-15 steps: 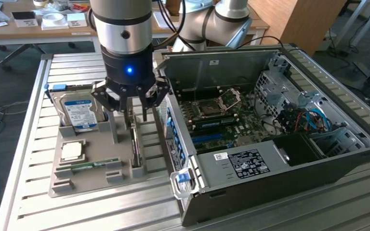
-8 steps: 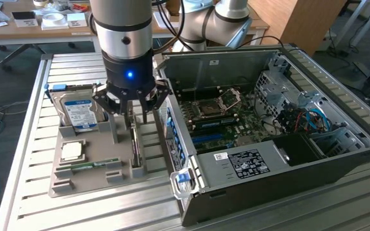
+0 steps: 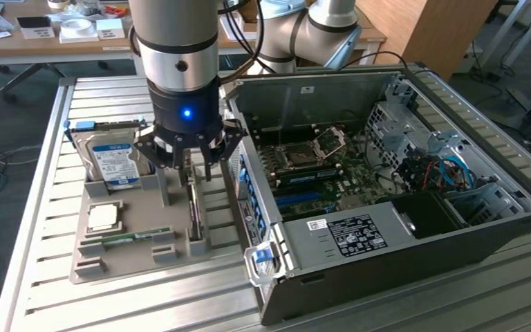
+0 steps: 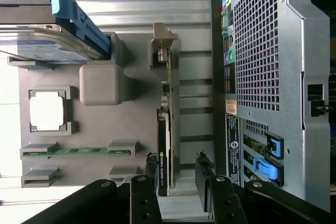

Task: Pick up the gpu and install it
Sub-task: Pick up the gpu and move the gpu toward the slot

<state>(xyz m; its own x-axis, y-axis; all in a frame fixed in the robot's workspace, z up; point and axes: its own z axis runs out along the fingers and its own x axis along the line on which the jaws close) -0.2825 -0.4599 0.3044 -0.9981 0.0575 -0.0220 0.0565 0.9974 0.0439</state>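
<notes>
Gpu (image 4: pixel 165 140), edge: green logo mark with small white letters, seems NVIDIA. Hard drive (image 3: pixel 113 162): blue-white label, print too small to read. Black label (image 3: pixel 350 234) inside computer case (image 3: pixel 386 277): white print and symbols, not readable.

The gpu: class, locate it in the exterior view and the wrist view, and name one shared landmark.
Exterior view: the gpu stands on edge in the grey holder, under the hand.
Wrist view: the gpu sits between the holder's block and the computer case.
Shared landmark: the hard drive.
</notes>
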